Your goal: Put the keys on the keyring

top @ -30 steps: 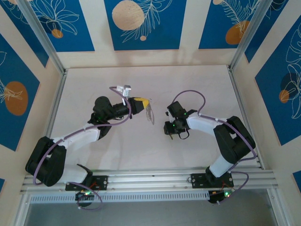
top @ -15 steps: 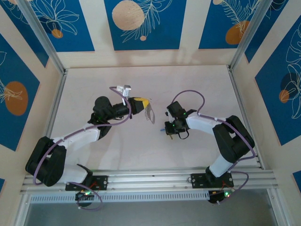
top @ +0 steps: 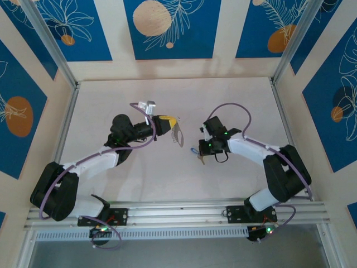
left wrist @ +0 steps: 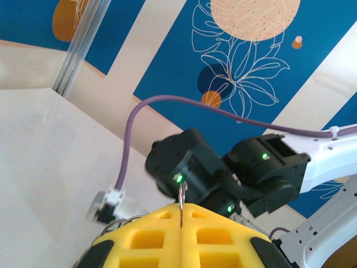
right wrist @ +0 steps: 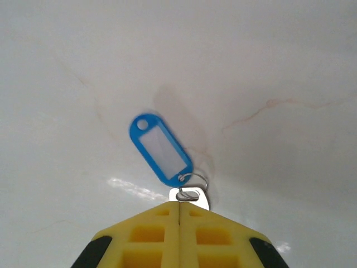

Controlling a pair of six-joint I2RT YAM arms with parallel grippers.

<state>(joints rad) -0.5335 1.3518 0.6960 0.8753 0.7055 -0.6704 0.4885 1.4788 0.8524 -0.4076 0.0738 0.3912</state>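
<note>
My left gripper [top: 173, 125] is shut on the keyring [top: 178, 135], a flat grey metal loop that juts out past its yellow fingers. In the left wrist view the keyring [left wrist: 182, 193] shows edge-on as a thin sliver rising from the shut fingertips of the left gripper [left wrist: 182, 206]. My right gripper [top: 202, 155] sits a short way right of the loop, apart from it. It is shut on the key [right wrist: 190, 196], whose silver head pokes out of the right gripper [right wrist: 179, 205]. A blue plastic tag [right wrist: 161, 148] hangs from the key on a small wire ring, above the table.
The right arm's black wrist [left wrist: 192, 167] with green lights faces the left camera closely. A white cable clip [top: 148, 105] sits on the right arm's purple cable. Aluminium rails [top: 67, 123] and patterned walls bound the pale table [top: 234, 100].
The right arm has swung its forearm outward to the right and its wrist has shifted slightly up and right, with the blue tag now showing beside the gripper. The left arm has not moved.
</note>
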